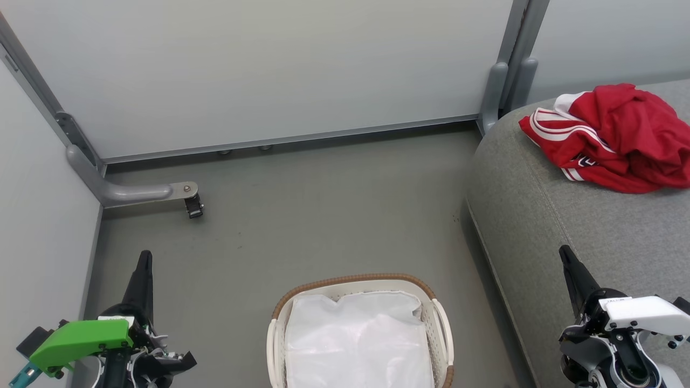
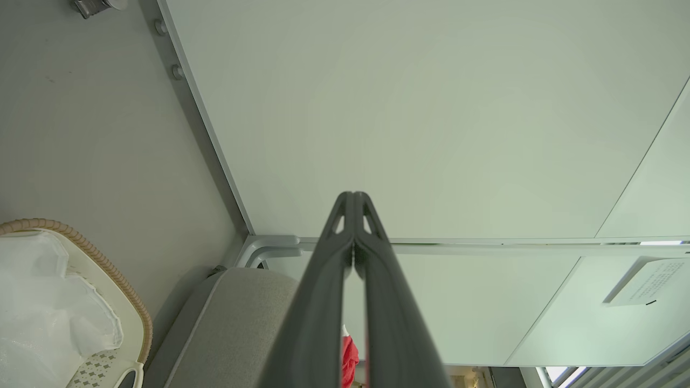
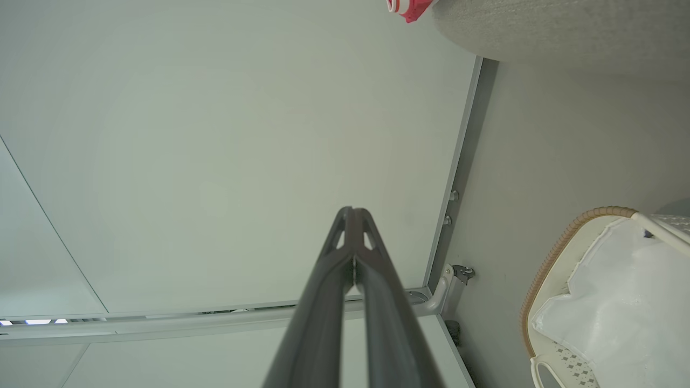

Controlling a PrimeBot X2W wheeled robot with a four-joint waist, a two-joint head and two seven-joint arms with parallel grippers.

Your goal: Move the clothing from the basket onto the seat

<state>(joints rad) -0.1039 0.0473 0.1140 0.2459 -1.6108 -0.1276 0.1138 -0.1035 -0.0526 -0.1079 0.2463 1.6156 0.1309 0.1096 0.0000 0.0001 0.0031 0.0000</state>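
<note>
The red clothing point(image 1: 614, 134) with white stripes lies crumpled on the grey seat point(image 1: 566, 215) at the upper right; a sliver of clothing point(image 2: 349, 355) peeks between my left fingers, and a corner of clothing point(image 3: 407, 8) shows at the seat's edge point(image 3: 539, 27). The white basket point(image 1: 442, 323) with a brown rim stands on the floor at bottom centre, holding a white liner sheet point(image 1: 356, 339). My left gripper point(image 1: 144, 258) is shut and empty at the lower left. My right gripper point(image 1: 564, 253) is shut and empty at the lower right, over the seat's left edge.
Pale partition walls point(image 1: 259, 70) enclose the grey floor point(image 1: 302, 215) at the back and left. A grey metal foot with a caster point(image 1: 191, 202) juts from the left corner. A grey post point(image 1: 493, 91) stands by the seat's back corner.
</note>
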